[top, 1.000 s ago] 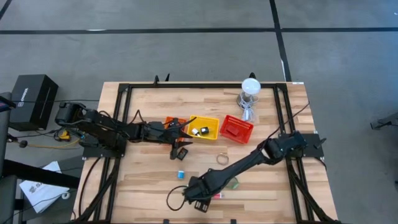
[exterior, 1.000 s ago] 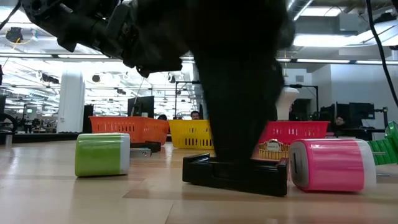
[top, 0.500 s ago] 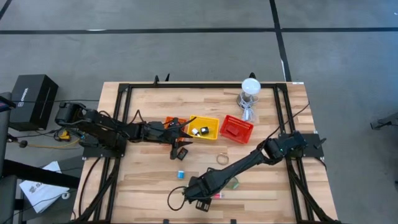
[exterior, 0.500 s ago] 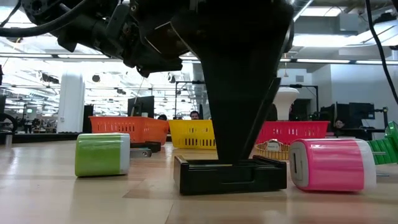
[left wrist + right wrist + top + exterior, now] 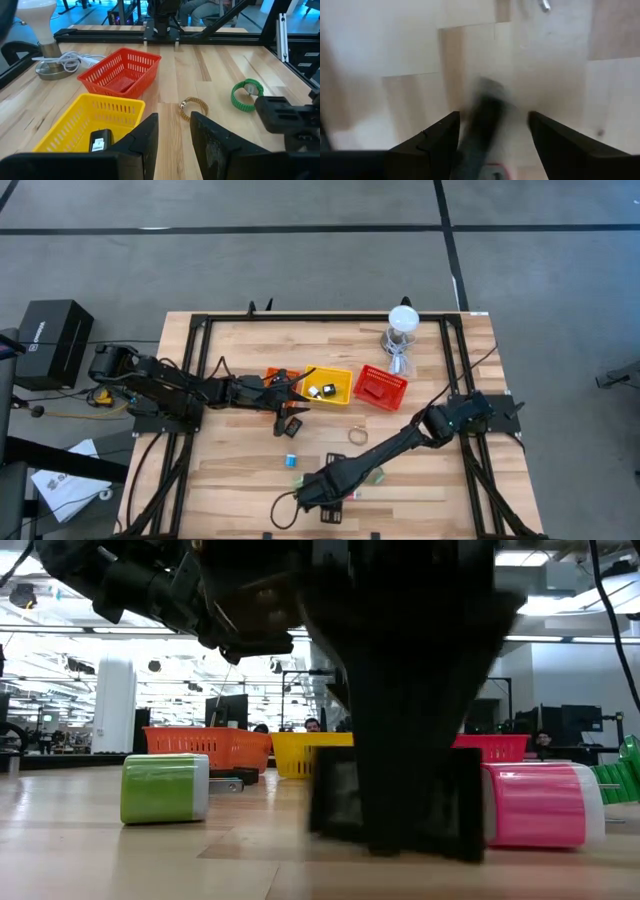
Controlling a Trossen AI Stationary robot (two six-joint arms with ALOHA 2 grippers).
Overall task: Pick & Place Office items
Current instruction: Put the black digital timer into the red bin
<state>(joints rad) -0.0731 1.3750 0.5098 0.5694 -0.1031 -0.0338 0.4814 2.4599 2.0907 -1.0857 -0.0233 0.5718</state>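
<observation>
The right gripper point(image 5: 322, 502) is low over the near edge of the table point(image 5: 230, 470), at the black piece point(image 5: 400, 805) that lies between the green piece point(image 5: 165, 788) and the pink piece point(image 5: 535, 805). In the right wrist view its fingers point(image 5: 427, 142) stand apart with a blurred dark shape between them; I cannot tell whether they touch it.

The main risk, as I judge it, is a poor grip. The black piece looks tilted up, so fingers closing off-centre could push it along the wood or pinch one corner, and it would twist out on the lift. The pink piece sits just beside it on the right, so a finger could catch it and roll it toward the table's near edge, which is close. The green ring point(image 5: 246, 95) and the beige ring point(image 5: 192, 107) lie farther in and look safe from this move.

The left gripper point(image 5: 292, 412) waits near the yellow basket point(image 5: 340, 393), fingers point(image 5: 142, 137) slightly apart and empty, with the red basket point(image 5: 380, 388) and orange basket point(image 5: 205, 747) in the same row. If the right arm carries its piece there, the two arms could crowd each other. A blue piece point(image 5: 291, 461) lies between them on the likely path.
</observation>
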